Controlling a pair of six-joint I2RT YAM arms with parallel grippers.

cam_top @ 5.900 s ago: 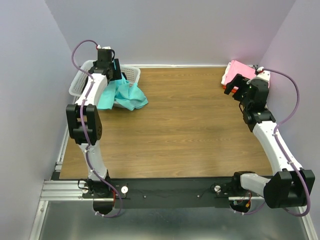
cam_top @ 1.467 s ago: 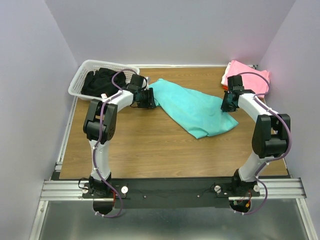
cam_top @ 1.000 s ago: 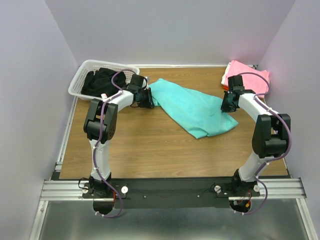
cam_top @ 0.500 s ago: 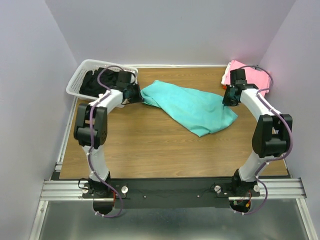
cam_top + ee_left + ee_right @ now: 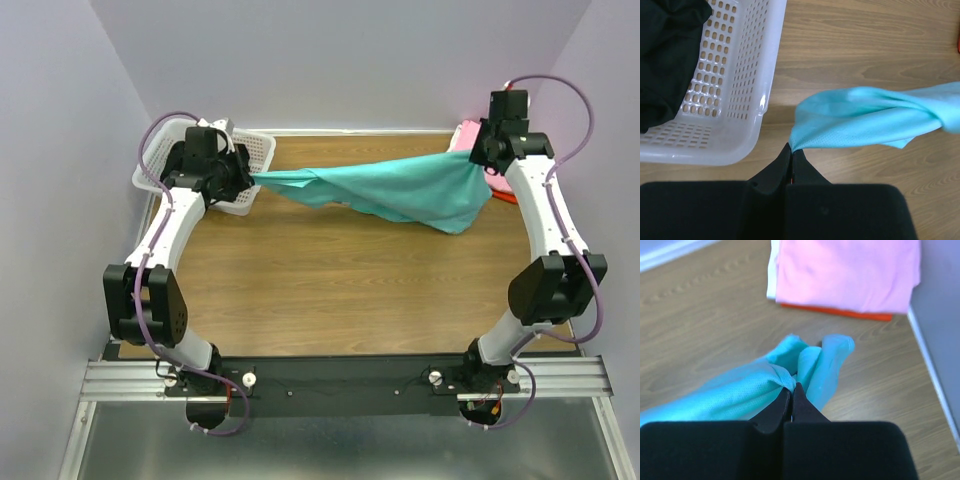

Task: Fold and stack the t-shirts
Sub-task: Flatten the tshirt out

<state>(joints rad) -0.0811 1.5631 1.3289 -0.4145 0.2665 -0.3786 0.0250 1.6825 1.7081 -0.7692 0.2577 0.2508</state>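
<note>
here, the turquoise t-shirt hangs stretched between two tools

the shirt is in the air over the far part of the worktop. it runs from near the far left corner to near the far right corner and does not touch the wood.

each end is pinched. the left tool is pressed together on a thin piece of the shirt's edge, just beside the white basket. the right tool is pressed together on a bunched fold. it is near the pink t-shirt, which lies on the red-orange t-shirt in the far right corner.

i judge the cloth is held like this to pull it open, so that it can be laid flat for folding. the middle sags and looks twisted, so it is not spread yet.

the left arm reaches far along the left edge, with its wrist turned toward the right. the right arm stands tall by the right edge, with its wrist high and pointing down and to the left.

the dark clothes in the basket are apart from both tools.
</note>
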